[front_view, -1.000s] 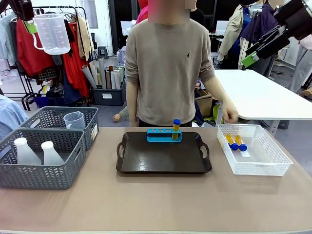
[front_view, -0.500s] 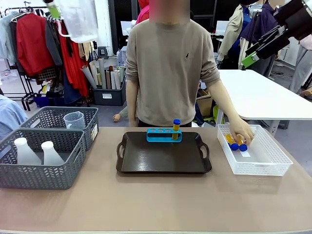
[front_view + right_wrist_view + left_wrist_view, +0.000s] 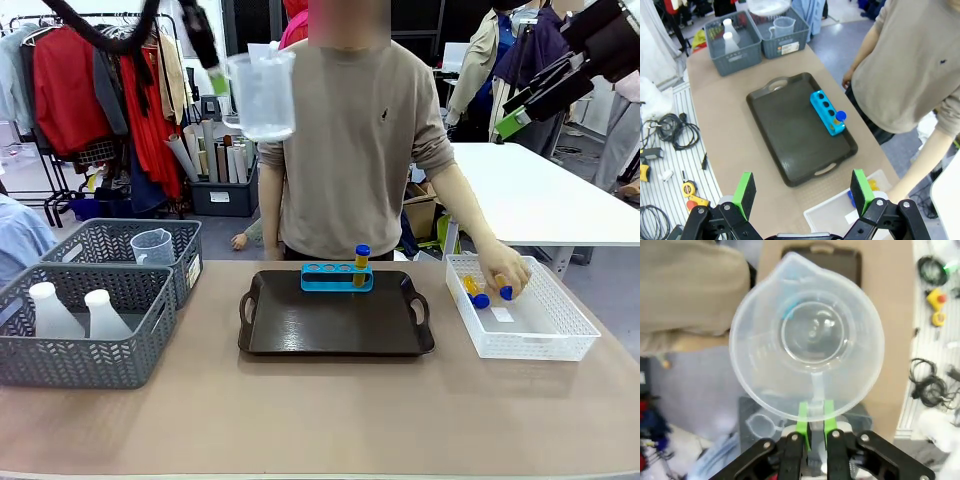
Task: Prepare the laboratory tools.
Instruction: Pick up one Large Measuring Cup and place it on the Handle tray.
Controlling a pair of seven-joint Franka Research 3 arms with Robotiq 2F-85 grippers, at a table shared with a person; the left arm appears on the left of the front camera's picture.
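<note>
Holding beaker [image 3: 262,95] high, left gripper [image 3: 815,416] clamped on its handle [image 3: 816,392]; right gripper [image 3: 804,192] raised, apart.

measuring beaker [image 3: 807,347]: clear plastic, smooth, faintly cloudy, with glossy highlights on its base.
left gripper [image 3: 813,416]: matt black casing, plastic by the look; bright green pads [image 3: 802,421], dull and rubbery-looking.
right gripper [image 3: 802,192]: the same matt black and dull green.
tray [image 3: 330,330]: dark brown, smooth, low sheen.
tube rack [image 3: 325,281]: smooth blue plastic, at 12 o'clock on the tray.
tube [image 3: 361,268]: clear wall, glossy blue cap.
grey baskets [image 3: 75,365]: matt plastic lattice, at 9 o'clock from the tray.
conical flasks [image 3: 50,312]: translucent white plastic, matt.
white basket [image 3: 520,352]: fine plastic mesh, at 3 o'clock.
table [image 3: 320,420]: matt beige-brown top.
sweater [image 3: 345,130]: soft beige knit cloth.
</note>
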